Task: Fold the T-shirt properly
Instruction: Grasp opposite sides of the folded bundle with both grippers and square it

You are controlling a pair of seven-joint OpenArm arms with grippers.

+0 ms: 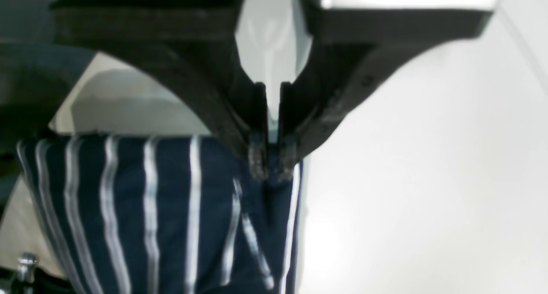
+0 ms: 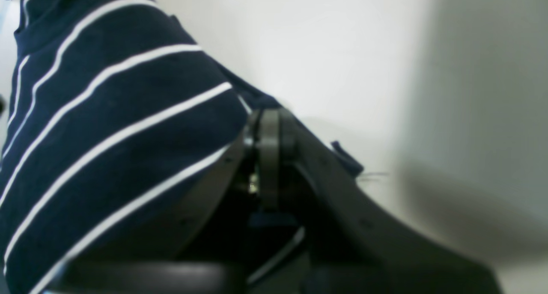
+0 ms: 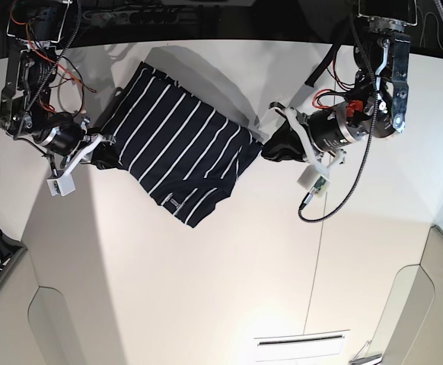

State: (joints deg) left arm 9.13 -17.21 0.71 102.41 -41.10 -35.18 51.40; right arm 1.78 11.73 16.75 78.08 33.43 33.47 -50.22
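A soft, limp navy striped T-shirt [image 3: 177, 148] hangs stretched above the white table [image 3: 229, 281]; left gripper [image 1: 272, 161] and right gripper [image 2: 265, 127] each pinch opposite edges; edges give the firmest hold

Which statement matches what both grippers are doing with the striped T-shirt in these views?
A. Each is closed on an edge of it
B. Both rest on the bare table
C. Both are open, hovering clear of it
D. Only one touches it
A. The left gripper pinches the T-shirt at one edge, and the right gripper is shut on fabric at the opposite edge, with the shirt stretched between them.
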